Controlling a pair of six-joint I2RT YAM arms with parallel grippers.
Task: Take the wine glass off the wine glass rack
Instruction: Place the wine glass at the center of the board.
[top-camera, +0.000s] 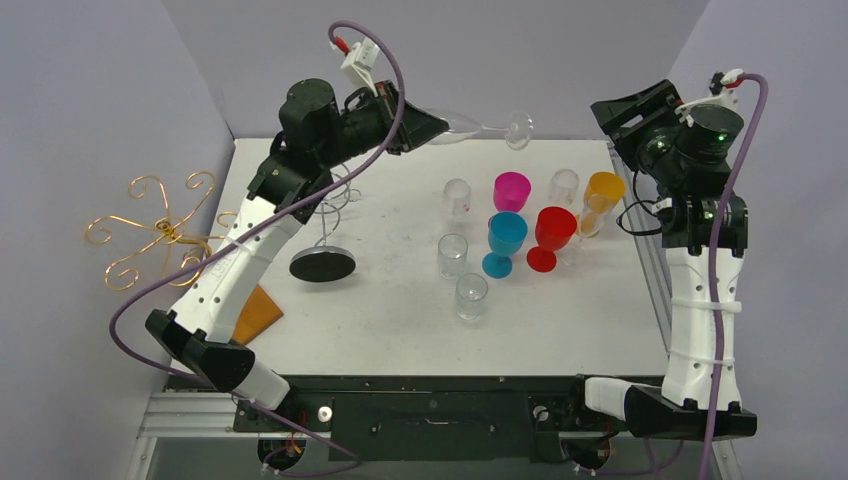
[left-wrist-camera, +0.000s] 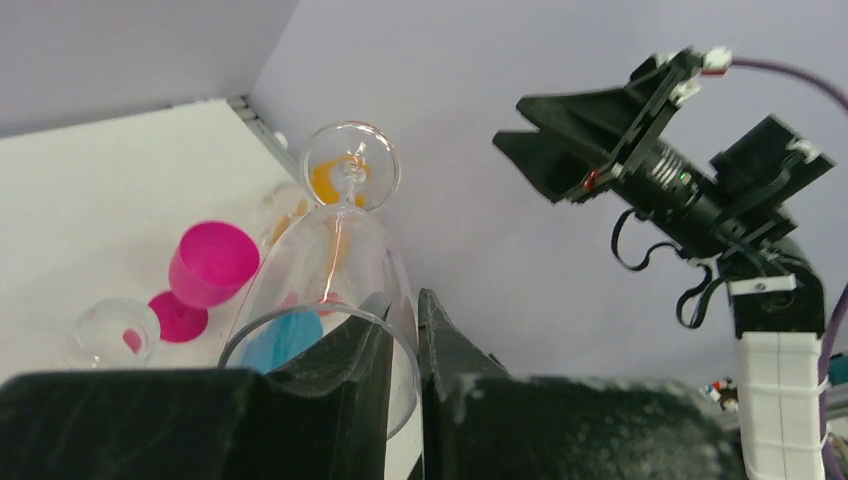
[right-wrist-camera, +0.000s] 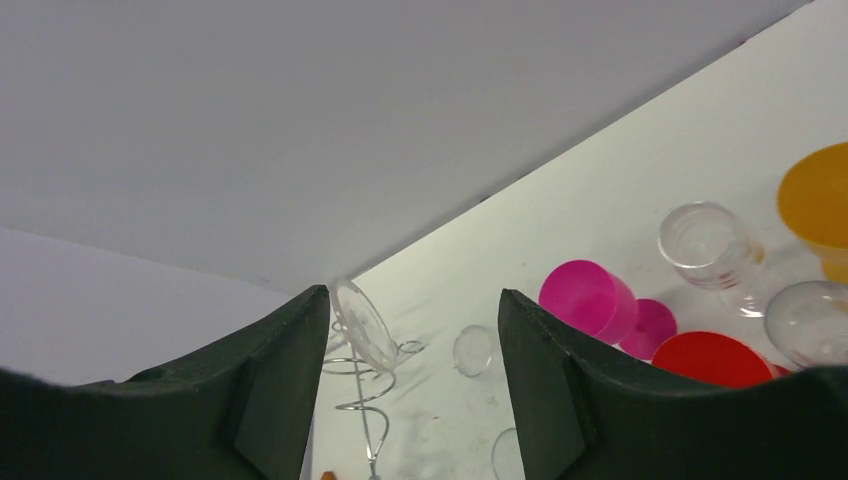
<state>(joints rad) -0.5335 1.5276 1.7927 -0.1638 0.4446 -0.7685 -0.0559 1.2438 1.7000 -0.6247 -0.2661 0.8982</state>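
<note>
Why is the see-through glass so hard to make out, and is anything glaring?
Top view: even light, soft shadows; the clear wine glass fades against the pale wall. Left wrist view: its bowl shows glare lines. Right wrist view: the right gripper looks dark, featureless.

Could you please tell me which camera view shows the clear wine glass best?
The left wrist view: the clear wine glass fills it, bowl, stem and foot, with the left hand pinching its rim. The top view shows it small and sideways; the right wrist view shows only its foot.
</note>
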